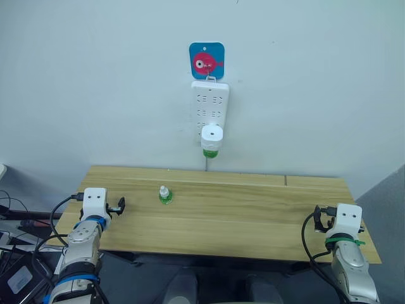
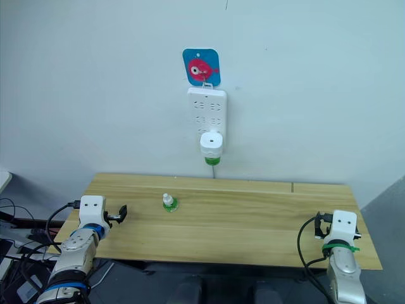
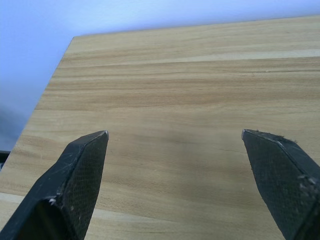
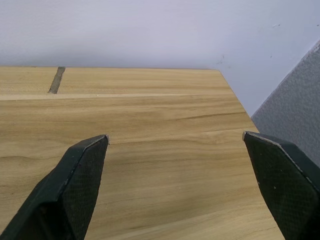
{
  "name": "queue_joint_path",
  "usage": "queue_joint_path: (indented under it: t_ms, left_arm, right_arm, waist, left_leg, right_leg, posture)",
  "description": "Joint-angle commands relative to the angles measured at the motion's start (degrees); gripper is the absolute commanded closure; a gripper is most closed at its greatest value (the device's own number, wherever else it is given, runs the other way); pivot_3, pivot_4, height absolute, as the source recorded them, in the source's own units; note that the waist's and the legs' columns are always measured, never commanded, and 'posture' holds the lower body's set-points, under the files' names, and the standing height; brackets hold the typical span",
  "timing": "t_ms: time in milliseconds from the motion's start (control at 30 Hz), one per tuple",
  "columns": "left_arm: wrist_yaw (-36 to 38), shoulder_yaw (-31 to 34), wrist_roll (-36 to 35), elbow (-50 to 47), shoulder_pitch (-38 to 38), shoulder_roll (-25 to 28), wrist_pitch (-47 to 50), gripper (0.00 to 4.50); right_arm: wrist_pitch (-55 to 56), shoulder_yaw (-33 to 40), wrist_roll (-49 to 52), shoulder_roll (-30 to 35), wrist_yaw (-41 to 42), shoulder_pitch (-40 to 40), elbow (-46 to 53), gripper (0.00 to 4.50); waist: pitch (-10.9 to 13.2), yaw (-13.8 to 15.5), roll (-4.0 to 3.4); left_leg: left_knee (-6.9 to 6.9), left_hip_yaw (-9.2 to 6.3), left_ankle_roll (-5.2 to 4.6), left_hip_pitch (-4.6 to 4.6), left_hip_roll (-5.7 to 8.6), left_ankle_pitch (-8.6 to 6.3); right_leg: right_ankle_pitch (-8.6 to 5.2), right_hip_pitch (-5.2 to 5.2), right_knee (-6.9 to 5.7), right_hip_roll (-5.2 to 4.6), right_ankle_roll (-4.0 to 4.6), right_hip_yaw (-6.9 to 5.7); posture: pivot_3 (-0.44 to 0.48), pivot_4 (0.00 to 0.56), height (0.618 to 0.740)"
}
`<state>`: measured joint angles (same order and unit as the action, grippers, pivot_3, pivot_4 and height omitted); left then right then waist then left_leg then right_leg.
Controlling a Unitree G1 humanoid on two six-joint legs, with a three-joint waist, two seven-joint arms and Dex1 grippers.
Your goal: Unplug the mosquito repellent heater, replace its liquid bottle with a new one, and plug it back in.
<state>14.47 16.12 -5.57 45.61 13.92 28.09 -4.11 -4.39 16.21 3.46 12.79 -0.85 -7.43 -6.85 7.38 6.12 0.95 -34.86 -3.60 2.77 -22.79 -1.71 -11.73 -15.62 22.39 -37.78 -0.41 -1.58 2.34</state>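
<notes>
Black-fingered left gripper [image 3: 172, 135] and right gripper [image 4: 175, 137] hover low over the wooden table [image 1: 253, 209], jaws spread wide, holding nothing.

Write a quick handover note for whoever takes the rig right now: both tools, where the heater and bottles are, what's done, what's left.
Left tool: open, empty, low over the table's left end.
Right tool: open, empty, over the right end.
Heater: plugged into the wall power strip, old bottle hanging under it.
New bottle: capped, upright on the table, left of centre.
Done: nothing yet.
Left: unplug the heater, swap bottles, plug it back in.
</notes>
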Motion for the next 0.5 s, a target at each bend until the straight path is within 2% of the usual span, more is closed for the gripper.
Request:
queue_joint_path:
  t_ms: [33,367,500]
  left_arm:
    - [-0.35,0.22,0.14,-0.35,-0.01,0.86,-1.69,0.02]
    - [0.25,0.55,-1.61,0.95,2.08,-0.47,-1.71,0.02]
    - [0.70,0.19,-1.65,1.13,3.06,-0.87,-1.82,0.02]
  right_arm:
    - [0.50,1.13,0.16,0.70,-0.10,-0.22,2.47,0.00]
    - [-0.18,-0.70,-2.34,0.82,-1.23,-0.01,3.19,0.00]
    - [-2.84,-0.20,-6.72,1.52,-5.67,0.53,4.13,0.00]
  waist:
    - [0.00,0.00,0.00]
    - [-0.02,0.00,0.02]
    - [-0.01,-0.02,0.02]
  left_leg:
    - [0.00,0.00,0.00,0.00,0.00,0.00]
    - [0.00,0.01,0.00,0.02,0.00,0.00]
    - [-0.02,0.02,0.00,0.02,0.01,0.00]
  right_leg:
    - [0.00,0.00,0.00,0.00,0.00,0.00]
    - [0.00,-0.01,-0.05,0.01,0.00,0.00]
    - [0.01,-0.01,-0.07,0.01,-0.01,0.02]
  posture:
    - [0.304,0.096,0.740]
    - [0.295,0.088,0.740]
    - [0.282,0.103,0.740]
